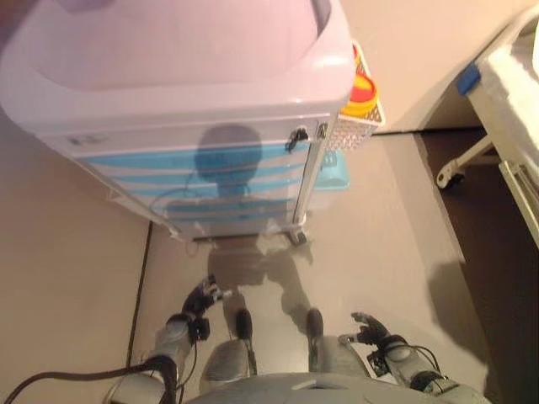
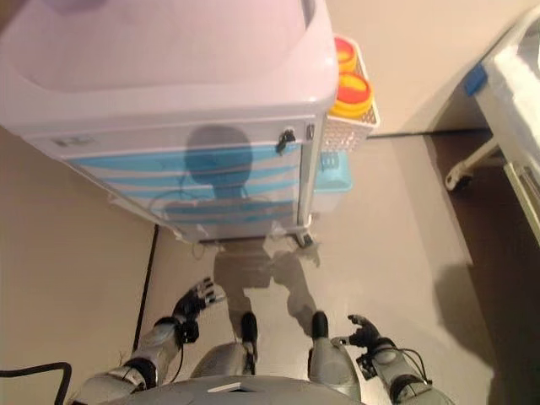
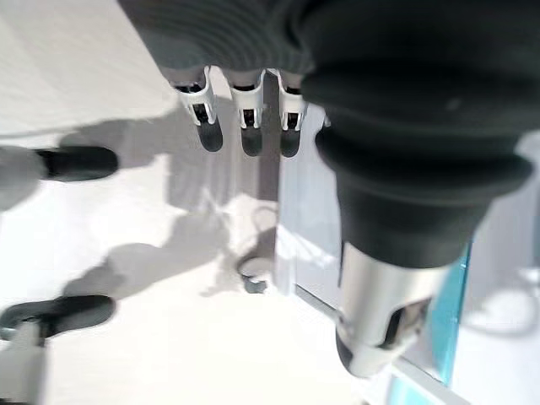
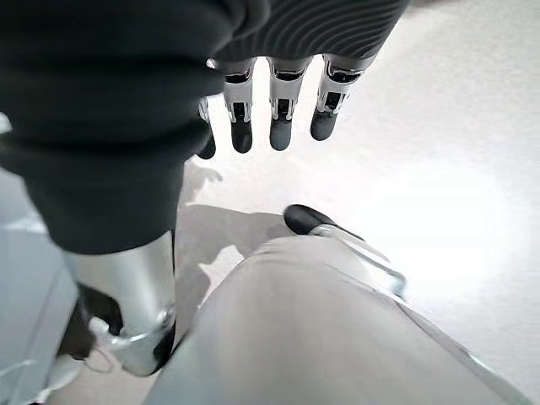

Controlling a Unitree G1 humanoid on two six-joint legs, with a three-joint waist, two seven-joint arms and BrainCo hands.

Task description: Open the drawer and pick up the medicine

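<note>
A white medical cart stands before me, seen from above. Its blue-fronted drawers are all shut, and no medicine shows in any view. My left hand hangs low in front of the cart's base, fingers straight and holding nothing. Further right, my right hand is also low and open, its fingers relaxed and empty. Both hands are well short of the drawers. In the left wrist view the cart's lower corner and a caster lie just past the fingers.
A white wire basket with yellow and red containers hangs on the cart's right side, above a light blue bin. A small dark latch sits at the top drawer's right end. A wheeled bed frame stands at the far right.
</note>
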